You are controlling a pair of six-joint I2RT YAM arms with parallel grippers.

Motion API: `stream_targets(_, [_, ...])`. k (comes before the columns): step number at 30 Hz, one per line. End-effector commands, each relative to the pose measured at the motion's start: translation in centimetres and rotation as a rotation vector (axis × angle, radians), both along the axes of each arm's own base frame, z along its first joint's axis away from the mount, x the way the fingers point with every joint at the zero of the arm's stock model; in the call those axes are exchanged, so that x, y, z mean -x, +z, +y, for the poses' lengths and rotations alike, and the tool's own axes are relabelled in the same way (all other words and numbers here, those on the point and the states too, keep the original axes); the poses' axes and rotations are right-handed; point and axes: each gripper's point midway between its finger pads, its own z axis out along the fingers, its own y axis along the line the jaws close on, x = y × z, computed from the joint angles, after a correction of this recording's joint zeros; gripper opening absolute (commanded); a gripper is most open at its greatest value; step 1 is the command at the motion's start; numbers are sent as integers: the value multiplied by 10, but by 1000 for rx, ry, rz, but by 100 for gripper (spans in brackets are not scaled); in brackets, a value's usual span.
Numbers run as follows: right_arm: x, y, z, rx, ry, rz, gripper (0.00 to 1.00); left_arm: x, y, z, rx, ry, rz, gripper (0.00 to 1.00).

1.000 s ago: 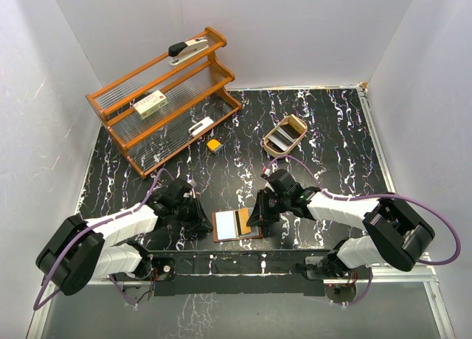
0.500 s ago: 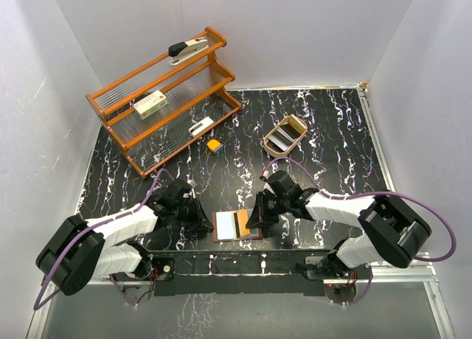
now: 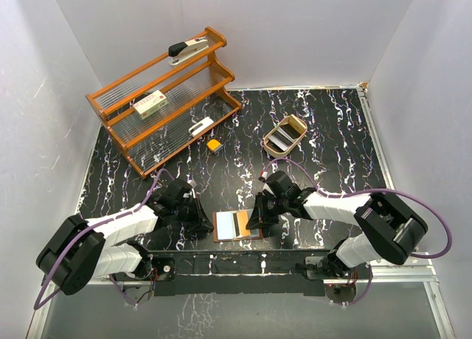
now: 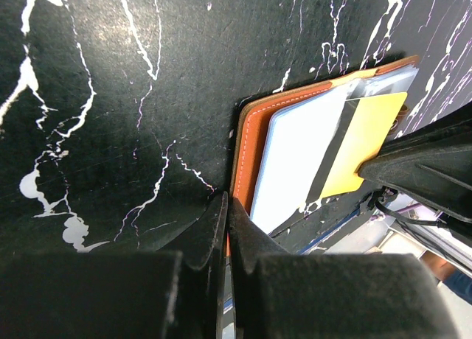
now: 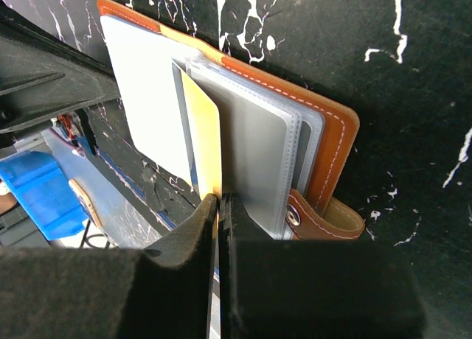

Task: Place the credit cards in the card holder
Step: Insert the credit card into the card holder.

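Stitched leather card holder (image 5: 335, 144), glossy marbled table (image 3: 324, 125)

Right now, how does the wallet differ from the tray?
The wallet is flat, reddish-brown leather, lying open at the near side; the tray is tan wood, oval, with raised walls, farther back. The left hand pinches the wallet's edge; nothing touches the tray. Both hold cards.
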Motion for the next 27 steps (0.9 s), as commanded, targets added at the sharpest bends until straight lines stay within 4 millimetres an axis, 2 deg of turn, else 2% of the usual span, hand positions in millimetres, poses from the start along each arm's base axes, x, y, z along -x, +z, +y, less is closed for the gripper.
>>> stream_targets(1, [-12, -3, 3, 31, -15, -44, 0, 5, -7, 7, -37, -1, 23, 0])
stream_targets(11, [-16, -7, 0, 45, -55, -46, 0, 8, -5, 6, -21, 2, 29, 0])
stream_targets(27, [-21, -2, 7, 10, -88, -45, 2, 10, -5, 5, 5, 19, 35, 0])
